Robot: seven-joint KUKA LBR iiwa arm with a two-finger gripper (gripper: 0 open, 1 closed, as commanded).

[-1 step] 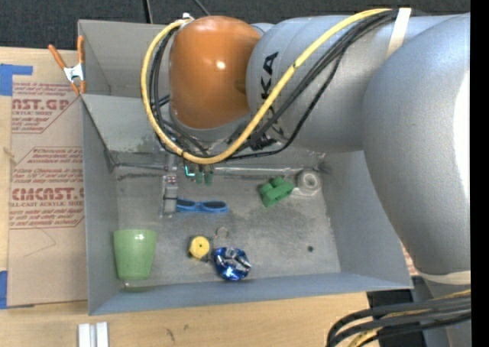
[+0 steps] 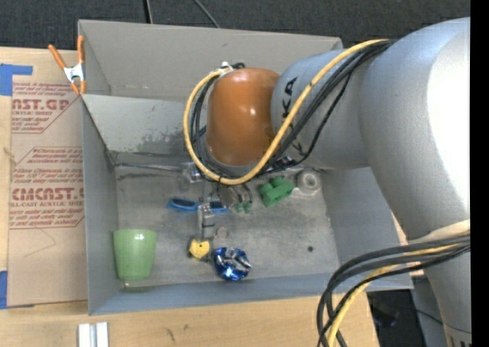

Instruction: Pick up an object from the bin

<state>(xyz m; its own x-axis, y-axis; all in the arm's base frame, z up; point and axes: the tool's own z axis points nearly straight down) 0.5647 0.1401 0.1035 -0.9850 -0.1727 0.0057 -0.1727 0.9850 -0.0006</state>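
The claw (image 2: 206, 214), open or closed I can't tell, is hanging mid-bin just beside a thin blue piece (image 2: 182, 204) and near a small yellow bit (image 2: 199, 248), risking knocking both aside.

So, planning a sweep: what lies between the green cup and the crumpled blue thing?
In the camera view, one small yellow piece, nearer the crumpled blue thing than the green cup.

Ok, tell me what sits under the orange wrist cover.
Below the orange cover the gripper hangs by a blue flat piece, a green block beside. The bin floor straight beneath is hidden.
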